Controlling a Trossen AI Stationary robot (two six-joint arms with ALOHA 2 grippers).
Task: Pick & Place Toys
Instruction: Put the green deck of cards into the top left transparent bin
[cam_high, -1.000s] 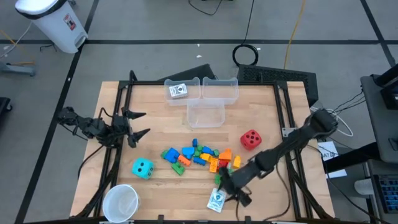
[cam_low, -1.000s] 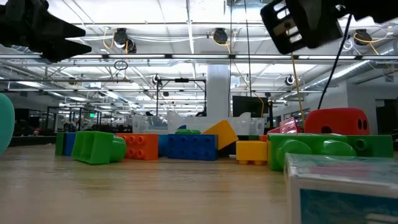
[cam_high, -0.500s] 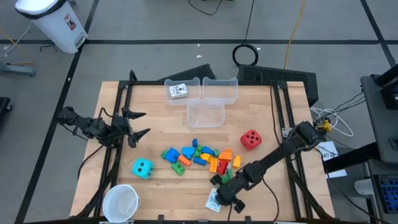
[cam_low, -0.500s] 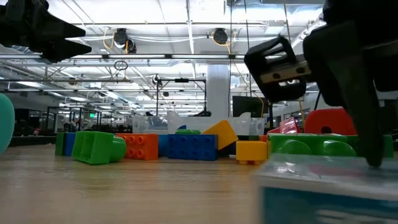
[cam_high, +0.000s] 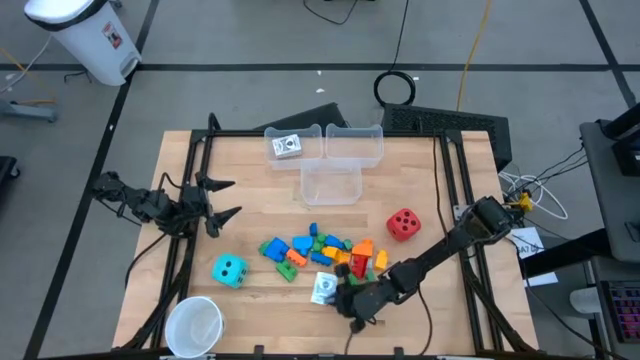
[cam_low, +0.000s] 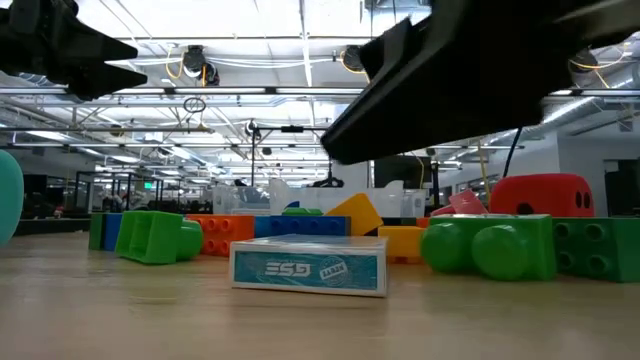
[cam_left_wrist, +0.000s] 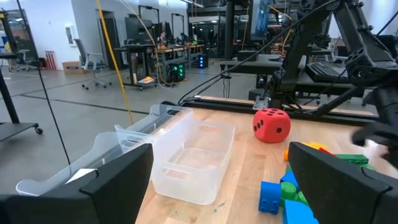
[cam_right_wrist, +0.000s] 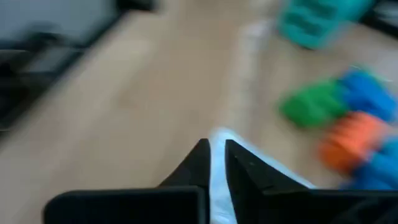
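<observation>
The right pincer (cam_high: 340, 298) lay low over the near part of the worktop (cam_high: 260, 190), its two fingers (cam_right_wrist: 198, 167) drawn almost together with only a thin gap, and a pale edge of the white picture card (cam_high: 323, 289) showed in that gap. Whether the tips truly gripped the card could not be told. In the low view the card (cam_low: 309, 267) lay flat on the wood under the arm. Just beyond the pincer sat the pile of plastic blocks (cam_high: 315, 253), with the red die (cam_high: 403, 224) farther off and the cyan die (cam_high: 230, 270) to the other side. Well apart, the left pincer (cam_high: 222, 198) hung spread wide over the worktop's left edge.
</observation>
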